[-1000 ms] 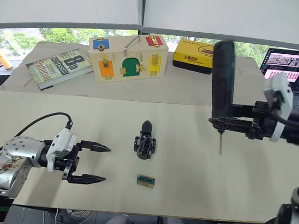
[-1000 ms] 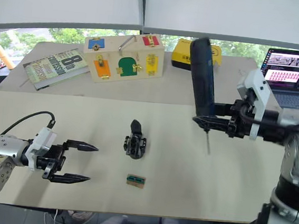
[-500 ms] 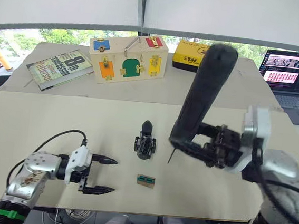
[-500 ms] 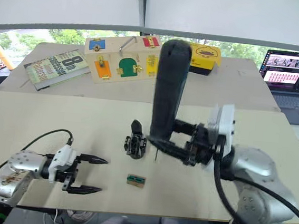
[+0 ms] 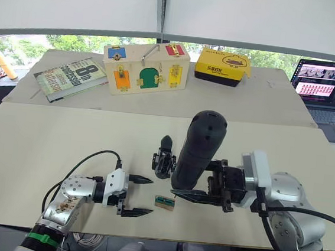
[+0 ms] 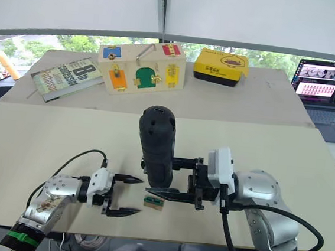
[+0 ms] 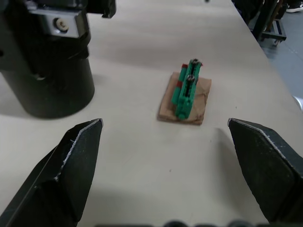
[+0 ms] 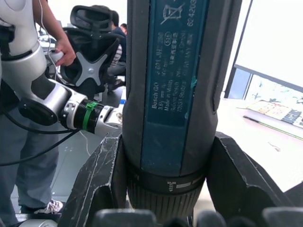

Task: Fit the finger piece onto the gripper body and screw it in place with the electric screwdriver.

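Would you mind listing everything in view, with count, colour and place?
Screwdriver: 1, dark grey, upright at table centre, held in right gripper.
Gripper body: 1, black, just left of the screwdriver.
Block: 1, green and tan, near front edge, ahead of the left gripper.
Lock box: 1, wooden with coloured panels, far table.
Book: 1, far left.
Yellow box: 1, far table, right of lock box.
Laptop: 1, open, far right.
Table: 1, beige.
Person: 1, standing in the right wrist view.
Left gripper: open, empty.
Right gripper: shut on screwdriver.
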### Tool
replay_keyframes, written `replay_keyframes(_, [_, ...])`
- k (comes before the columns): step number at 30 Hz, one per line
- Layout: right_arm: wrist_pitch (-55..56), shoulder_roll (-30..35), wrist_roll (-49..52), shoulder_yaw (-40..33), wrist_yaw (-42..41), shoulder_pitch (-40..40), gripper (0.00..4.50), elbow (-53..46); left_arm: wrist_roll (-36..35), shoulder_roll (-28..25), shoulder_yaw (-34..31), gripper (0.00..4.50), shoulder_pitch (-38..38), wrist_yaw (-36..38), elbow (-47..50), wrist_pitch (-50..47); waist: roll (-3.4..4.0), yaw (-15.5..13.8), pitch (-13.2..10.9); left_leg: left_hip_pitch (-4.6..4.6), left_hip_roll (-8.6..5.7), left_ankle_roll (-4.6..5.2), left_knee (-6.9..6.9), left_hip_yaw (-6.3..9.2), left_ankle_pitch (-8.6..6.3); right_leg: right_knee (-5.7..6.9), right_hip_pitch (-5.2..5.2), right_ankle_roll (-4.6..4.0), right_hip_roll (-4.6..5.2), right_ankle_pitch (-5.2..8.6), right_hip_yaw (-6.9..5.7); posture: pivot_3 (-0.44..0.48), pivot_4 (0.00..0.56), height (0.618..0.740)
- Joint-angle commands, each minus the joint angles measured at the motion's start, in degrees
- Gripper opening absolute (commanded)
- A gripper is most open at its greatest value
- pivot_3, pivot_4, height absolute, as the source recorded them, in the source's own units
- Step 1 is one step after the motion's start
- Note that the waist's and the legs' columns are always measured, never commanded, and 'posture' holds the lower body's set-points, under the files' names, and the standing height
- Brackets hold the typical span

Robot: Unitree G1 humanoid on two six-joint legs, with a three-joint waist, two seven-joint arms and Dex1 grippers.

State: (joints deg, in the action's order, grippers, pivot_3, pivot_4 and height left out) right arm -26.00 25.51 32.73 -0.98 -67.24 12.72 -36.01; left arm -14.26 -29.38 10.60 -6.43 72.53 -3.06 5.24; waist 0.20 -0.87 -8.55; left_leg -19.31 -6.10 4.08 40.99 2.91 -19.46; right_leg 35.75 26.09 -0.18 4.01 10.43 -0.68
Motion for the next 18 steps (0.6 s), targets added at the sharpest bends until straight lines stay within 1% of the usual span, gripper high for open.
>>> replay_keyframes(1, [2.5, 0.9, 1.6, 0.5, 0.9, 0.7, 1.91, -0.9, 1.7, 1.9, 4.4, 4.5, -0.3, -0.4, -0.2, -0.3, 0.0, -0.2, 0.0, 0.0, -0.02, 0.03, 0.0, 0.0, -0.02, 0.01, 0.0, 0.02, 0.03, 0.01, 0.0, 0.0, 0.15, 0.74])
replay_keyframes(8, [2.5, 3.0, 2.3, 2.3, 1.9, 0.2, 1.91, -0.7, 2.2, 3.8, 6.7, 4.5, -3.0, -0.7, -0.4, -1.9, -0.02, -0.5, 0.0, -0.02, -0.08, 0.07, 0.01, 0.0, -0.04, 0.0, 0.01, 0.05, 0.08, 0.0, -0.02, 0.0, 0.15, 0.74])
replay_keyframes(18, [3.7, 3.5, 1.6, 3.6, 2.8, 0.5, 1.91, 0.4, 2.4, 2.9, 7.7, 4.5, -2.3, -0.3, -1.1, -1.4, -0.03, -0.4, 0.0, -0.02, -0.06, 0.07, -0.01, -0.01, -0.04, -0.01, 0.02, 0.06, 0.07, 0.01, 0.0, 0.0, 0.15, 0.74])
